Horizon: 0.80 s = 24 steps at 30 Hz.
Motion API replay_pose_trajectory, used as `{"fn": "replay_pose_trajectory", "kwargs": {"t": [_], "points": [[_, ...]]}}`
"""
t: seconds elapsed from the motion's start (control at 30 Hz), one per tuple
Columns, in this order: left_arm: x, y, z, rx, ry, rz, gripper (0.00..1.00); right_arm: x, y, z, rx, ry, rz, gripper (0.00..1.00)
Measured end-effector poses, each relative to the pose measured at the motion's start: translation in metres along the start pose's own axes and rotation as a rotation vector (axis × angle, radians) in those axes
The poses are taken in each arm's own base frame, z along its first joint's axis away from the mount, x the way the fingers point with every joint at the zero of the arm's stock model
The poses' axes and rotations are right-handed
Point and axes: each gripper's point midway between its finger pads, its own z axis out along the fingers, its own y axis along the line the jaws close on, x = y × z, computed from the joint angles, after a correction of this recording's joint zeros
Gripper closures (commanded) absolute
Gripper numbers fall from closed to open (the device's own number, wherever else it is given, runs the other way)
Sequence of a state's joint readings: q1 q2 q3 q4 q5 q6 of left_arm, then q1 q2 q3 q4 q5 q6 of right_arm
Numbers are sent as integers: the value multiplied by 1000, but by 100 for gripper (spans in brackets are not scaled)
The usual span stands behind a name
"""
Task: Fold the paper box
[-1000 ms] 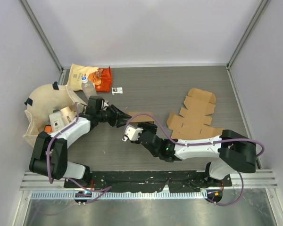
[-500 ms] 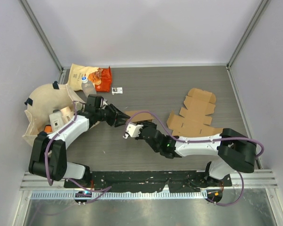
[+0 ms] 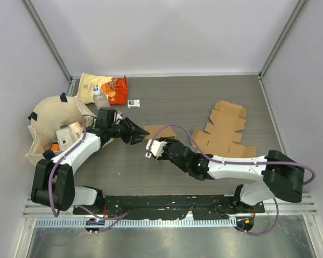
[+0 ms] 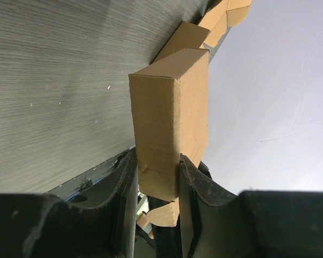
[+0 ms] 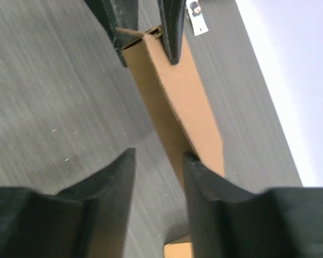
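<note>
Lying slumped at the far left of the overhead view, a soft beige cloth bag [image 3: 48, 115] is resting beside the wall. Just behind it, a crinkled tan-and-orange snack packet [image 3: 99, 86] and a clear plastic bottle [image 3: 99, 98] are lying together, with a small white tag [image 3: 133, 103] near them. The left gripper [image 3: 141, 131] is clamping its two black fingers [image 4: 124, 183] on the narrow end of the paper box [image 3: 162, 130], a slim rectangular sleeve of smooth brown cardboard with sharp creases, holding it near the middle of the surface [image 3: 194, 97]. The right gripper [image 3: 151, 148] is hovering just beside the box's near side, and its wrist view is showing the fingers [image 5: 118, 177] standing apart with the box reaching into the gap between them. Further right, a flat, unfolded cardboard blank [image 3: 223, 131] with rounded flaps is lying on the surface. The surface is showing a dark grey, brushed wood grain. Pale matte walls [image 3: 167, 32] and aluminium posts [image 3: 48, 38] are enclosing it.
</note>
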<state>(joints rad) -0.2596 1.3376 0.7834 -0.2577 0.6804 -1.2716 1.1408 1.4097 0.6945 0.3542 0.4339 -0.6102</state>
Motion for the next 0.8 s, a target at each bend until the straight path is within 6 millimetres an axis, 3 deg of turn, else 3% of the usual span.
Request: {"fn": "replay_pose_trajectory", "kwargs": {"t": [0.1,0.23,0.37,0.5,0.63,0.8], "points": [[1,-5,-2,19,-4,-7,93,-3,3,-10,-46,-8,65,19],[1,-8,-4,33,-7,-32,93,-9,-6,-25,-99,-34,181,18],[1,-6,-4,26,-8,-36,93,-11,-31,-25,-101,-24,260,18],[5,1,-5,-2,4,-48,93,-28,-51,-23,-86,-66,280,20],[6,4,-6,-13,11,-48,93,-45,-50,-16,-121,-104,253,23],[6,4,-8,-11,19,-57,93,-39,-28,-6,-200,-88,227,23]]}}
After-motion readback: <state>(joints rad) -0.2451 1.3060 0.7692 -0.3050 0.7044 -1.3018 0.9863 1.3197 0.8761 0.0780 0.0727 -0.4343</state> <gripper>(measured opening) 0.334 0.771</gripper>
